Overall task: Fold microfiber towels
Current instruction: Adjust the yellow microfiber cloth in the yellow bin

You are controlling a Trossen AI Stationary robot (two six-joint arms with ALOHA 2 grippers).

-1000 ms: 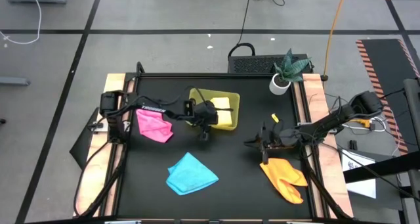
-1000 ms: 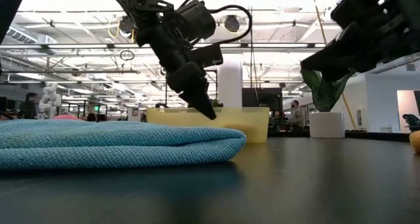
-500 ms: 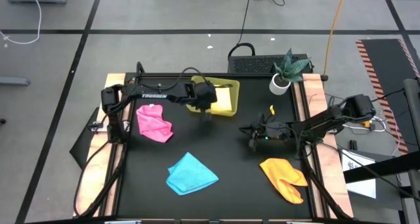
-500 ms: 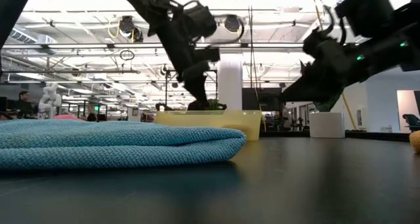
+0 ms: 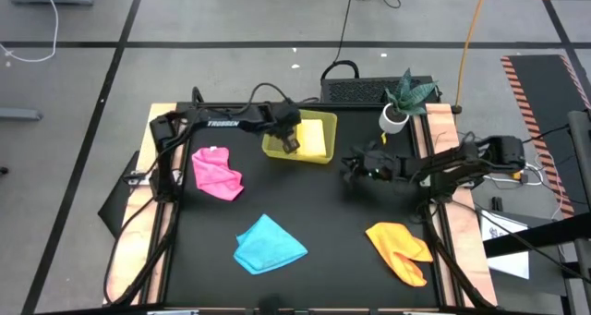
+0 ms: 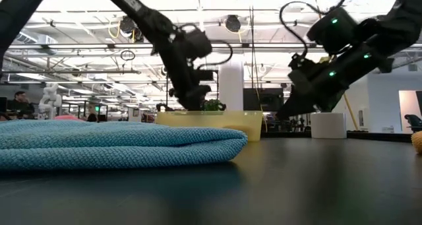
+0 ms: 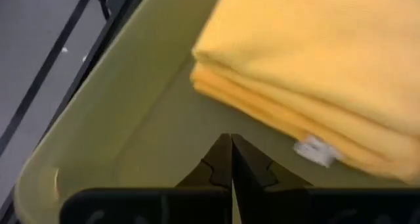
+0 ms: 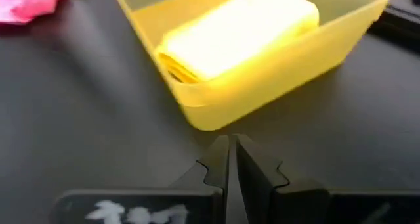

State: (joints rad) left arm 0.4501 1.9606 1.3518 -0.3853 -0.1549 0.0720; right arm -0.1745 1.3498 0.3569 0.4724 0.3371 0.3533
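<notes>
The yellow towel [image 5: 317, 141] lies folded in the tray [image 5: 273, 149] at the table's twelve o'clock. My left gripper [image 5: 288, 145] hangs over the tray's bare half, fingers pressed together on nothing. My right gripper [image 5: 352, 163], at the tray's three o'clock, is also closed and empty. The pink [image 5: 217, 174], blue [image 5: 268, 243] and orange [image 5: 399, 243] towels lie at nine, six and four o'clock.
</notes>
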